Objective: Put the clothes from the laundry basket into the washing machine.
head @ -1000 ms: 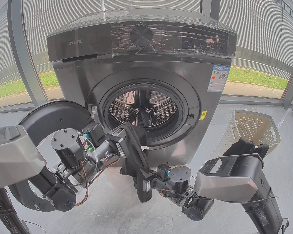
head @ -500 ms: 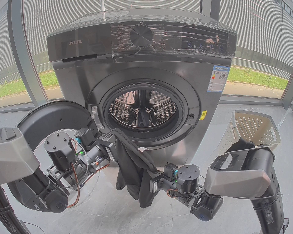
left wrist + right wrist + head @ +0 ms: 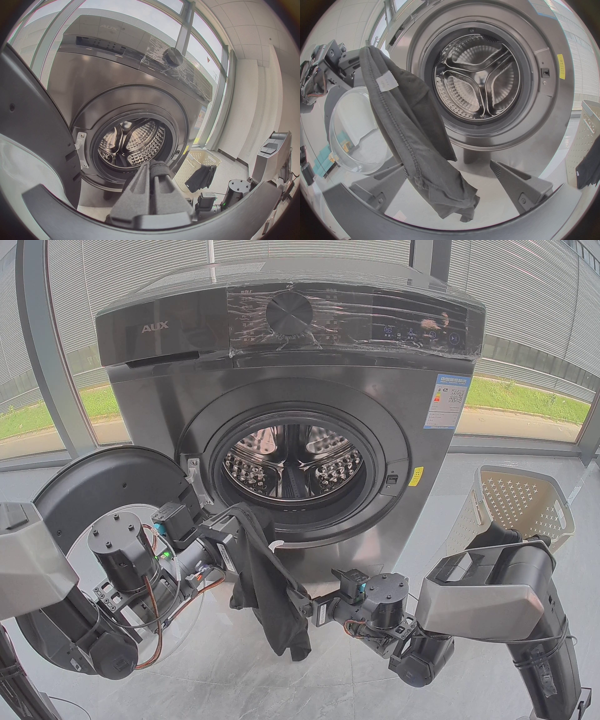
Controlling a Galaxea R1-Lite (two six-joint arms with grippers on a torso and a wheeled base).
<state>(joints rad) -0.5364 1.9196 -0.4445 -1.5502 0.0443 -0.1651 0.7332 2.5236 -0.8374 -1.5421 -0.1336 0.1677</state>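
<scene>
- Left arm: it enters from the lower left of the head frame. The forearm angles up toward frame centre, and the wrist sits level with the lower rim of the machine's opening.
- The left gripper [image 3: 152, 167] has its two grey foam fingers pressed together on a fold of the black fabric garment [image 3: 265, 590], holding the cloth by its upper edge.
- Right arm: it enters from the lower right of the head frame. The elbow is bent and the forearm points toward frame centre, lower than the left wrist.
- The right gripper [image 3: 447, 165] has its jaws spread wide. The garment hangs down between them, just beside one finger, and is not clamped. Contact with that finger cannot be confirmed.
- Garment position: it hangs in the air at lower centre of the head frame. It is in front of and below the opening of the dark grey front-loading washing machine [image 3: 350, 384], outside the perforated steel drum [image 3: 290, 462]. Its lower end hangs free above the pale tiled floor [image 3: 219, 677].
- The round door [image 3: 106, 484] is swung open, left of frame centre.
- The white perforated plastic laundry basket [image 3: 525, 502] stands on the floor at right middle of the frame, beside the machine. More dark clothes [image 3: 500, 539] drape over its near rim.
- Markings: a small white tag [image 3: 387, 82] sits on the garment's stitched edge, and its print is too small to read.
- A blue-and-white rectangular label [image 3: 446, 401] is on the upper right of the machine's front.
- A small yellow sticker [image 3: 415, 476] is just right of the opening.
- The control panel along the top carries a round black dial [image 3: 289, 313] under clear wrap, with pale lettering at its left end.
</scene>
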